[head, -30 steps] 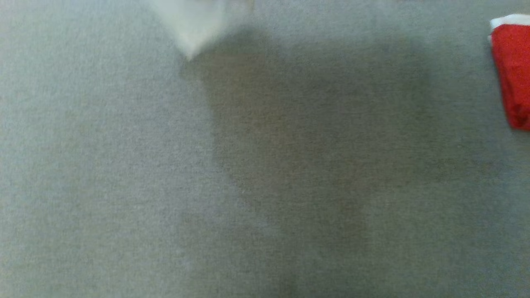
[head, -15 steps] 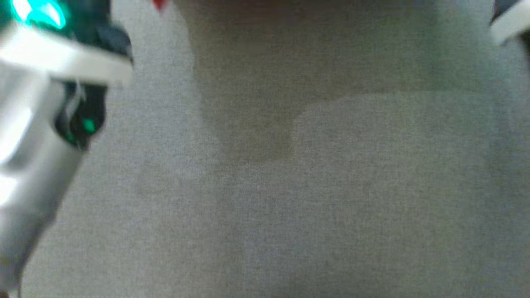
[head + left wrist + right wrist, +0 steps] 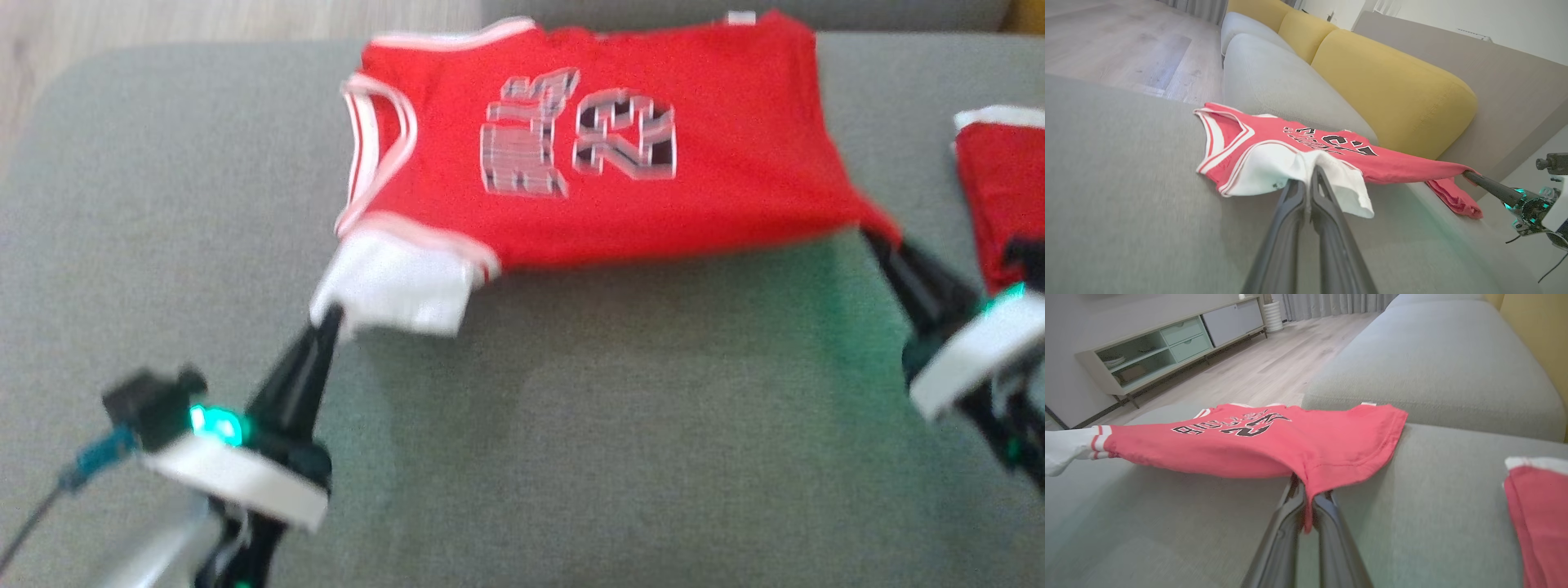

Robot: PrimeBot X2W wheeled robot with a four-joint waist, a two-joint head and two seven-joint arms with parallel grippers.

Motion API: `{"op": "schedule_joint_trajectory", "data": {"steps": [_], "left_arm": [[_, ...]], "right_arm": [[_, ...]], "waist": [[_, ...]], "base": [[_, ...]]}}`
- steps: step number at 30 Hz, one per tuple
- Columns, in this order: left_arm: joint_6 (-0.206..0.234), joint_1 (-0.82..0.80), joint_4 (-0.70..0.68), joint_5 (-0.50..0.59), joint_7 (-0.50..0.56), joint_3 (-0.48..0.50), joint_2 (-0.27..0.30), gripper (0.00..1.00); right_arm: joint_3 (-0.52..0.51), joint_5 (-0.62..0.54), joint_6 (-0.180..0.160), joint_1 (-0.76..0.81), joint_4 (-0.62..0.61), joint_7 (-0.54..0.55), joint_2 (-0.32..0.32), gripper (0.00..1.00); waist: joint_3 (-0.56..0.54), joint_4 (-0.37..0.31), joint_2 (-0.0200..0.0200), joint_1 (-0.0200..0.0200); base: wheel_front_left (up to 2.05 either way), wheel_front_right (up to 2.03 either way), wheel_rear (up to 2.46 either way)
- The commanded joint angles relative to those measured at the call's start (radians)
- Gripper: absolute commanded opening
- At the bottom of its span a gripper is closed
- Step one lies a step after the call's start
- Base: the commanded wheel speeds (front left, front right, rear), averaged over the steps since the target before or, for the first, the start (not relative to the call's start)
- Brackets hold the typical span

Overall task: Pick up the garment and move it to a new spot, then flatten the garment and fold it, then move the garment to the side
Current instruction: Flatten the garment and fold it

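On the sofa point(image 3: 571, 425) seat, toward its back, the jersey point(image 3: 620, 163) lies number-side up. Its far edge rests on the cushion, and its near edge is lifted clear and drawn out between the two grippers. The left gripper point(image 3: 331, 314) has its jaws pinched together on the white sleeve point(image 3: 392, 286) at the shoulder end. The right gripper point(image 3: 882, 245) has its jaws closed on the red hem corner, with cloth draped over the tips.

I judge the jersey light, thin and quite limp. It sags where nothing holds it, has no stiffness to keep a shape, and cannot break. It should slide across the sofa's weave with some drag. Each pinch has only a little cloth, so a hard pull could slip a corner free. Corners and hems are the places to hold it, two at a time along one edge, so it hangs flat rather than bunching.

No container sits on the sofa. Off the sofa's end, across the floor, a cabinet point(image 3: 1167, 347) has open shelves and closed drawers. Things sit on the shelves, too small to name. A second red piece point(image 3: 1000, 196) lies at the sofa's right end, apart from the jersey.
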Motion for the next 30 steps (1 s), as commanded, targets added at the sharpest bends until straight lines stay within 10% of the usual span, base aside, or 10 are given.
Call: {"op": "schedule_joint_trajectory", "data": {"steps": [1,15,30], "left_arm": [[0.002,-0.005,-0.031,-0.002,-0.005,0.048,0.043,0.0],[0.002,0.287,-0.17,-0.025,-0.005,0.053,0.095,0.0],[0.002,-0.099,-0.113,-0.062,0.002,0.074,0.038,0.0]], "right_arm": [[-0.011,0.012,0.003,0.044,-0.033,-0.013,-0.049,0.0],[-0.111,0.057,0.003,0.436,-0.268,-0.014,-0.178,0.0],[-0.208,0.064,0.003,0.24,-0.269,0.095,-0.101,0.0]], "waist": [[-0.04,-0.01,-0.0001,0.0003],[-0.073,-0.018,-0.0001,0.0003],[0.08,-0.01,-0.0001,0.0003]], "base": [[0.0,0.0,0.0],[0.0,0.0,0.0],[0.0,0.0,0.0]]}}
